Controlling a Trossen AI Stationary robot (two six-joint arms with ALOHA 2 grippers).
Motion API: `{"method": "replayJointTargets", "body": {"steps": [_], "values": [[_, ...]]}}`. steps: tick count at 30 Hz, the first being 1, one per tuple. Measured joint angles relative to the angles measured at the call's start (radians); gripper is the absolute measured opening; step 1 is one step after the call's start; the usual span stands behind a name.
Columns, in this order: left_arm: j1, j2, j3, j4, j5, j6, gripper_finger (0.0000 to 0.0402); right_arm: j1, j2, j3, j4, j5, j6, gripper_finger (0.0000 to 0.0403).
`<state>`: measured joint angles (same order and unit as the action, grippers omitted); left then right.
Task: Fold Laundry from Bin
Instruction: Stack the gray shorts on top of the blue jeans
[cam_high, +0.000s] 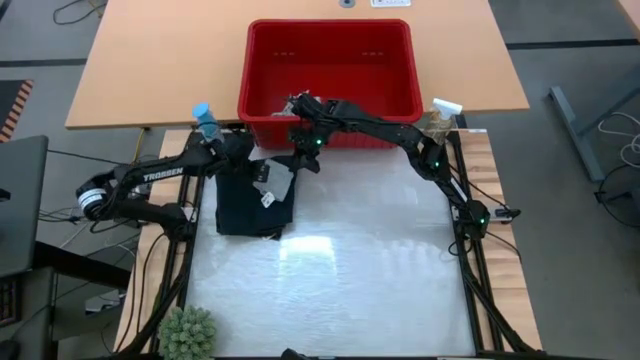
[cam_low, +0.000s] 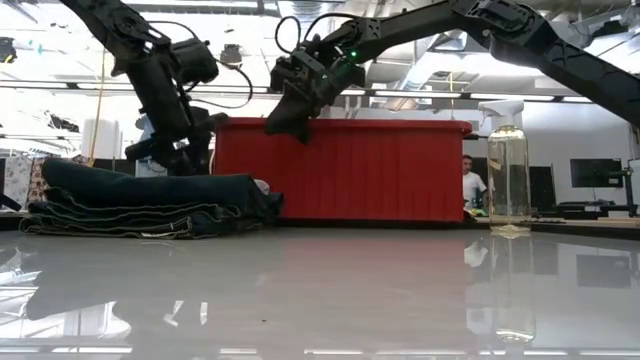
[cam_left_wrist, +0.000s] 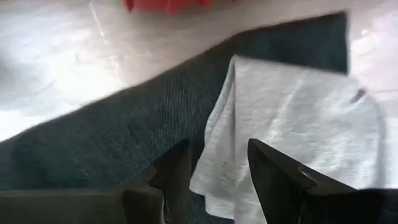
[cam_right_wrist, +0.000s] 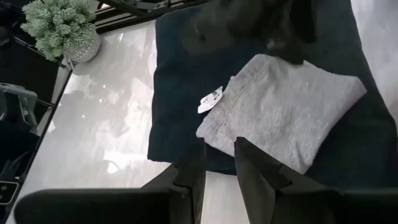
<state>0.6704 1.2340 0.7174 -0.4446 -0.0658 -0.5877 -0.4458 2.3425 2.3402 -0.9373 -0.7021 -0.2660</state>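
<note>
A stack of folded dark navy trousers lies on the white tabletop just in front of the big red plastic bin, and one small grey cloth sits folded on top — a white tag showing at its edge. Two arms: the left gripper hangs over the cloth, fingers apart, holding nothing; the right gripper hovers near the bin's front wall, fingers narrowly parted, empty. Two spray bottles — one blue-capped, one white-capped — flank the bin.
</note>
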Motion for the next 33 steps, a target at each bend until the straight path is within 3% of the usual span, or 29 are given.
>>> {"method": "replayJointTargets", "body": {"steps": [8,14,18,23,28,33], "values": [[-0.001,0.171,0.0,0.079,0.114,-0.024,0.0149,-0.003,0.0,0.0,0.005,0.0,-0.005,0.0114],[0.002,0.206,0.001,0.114,0.201,-0.035,0.0145,-0.008,0.001,0.0,0.005,-0.001,-0.005,0.0114],[0.014,0.201,0.0,0.143,0.314,-0.034,0.0105,-0.011,0.001,0.0,0.004,0.004,-0.005,0.0114],[0.014,0.201,0.0,0.143,0.359,-0.006,0.0016,-0.022,0.001,0.0,0.002,0.015,0.01,0.011],[0.014,0.198,0.0,0.128,0.37,-0.018,0.0002,-0.033,-0.015,0.007,-0.045,0.019,0.033,0.0097],[0.014,0.122,0.0,-0.026,0.338,-0.045,0.0,-0.033,-0.051,0.014,-0.085,0.018,0.029,0.0077]]}}
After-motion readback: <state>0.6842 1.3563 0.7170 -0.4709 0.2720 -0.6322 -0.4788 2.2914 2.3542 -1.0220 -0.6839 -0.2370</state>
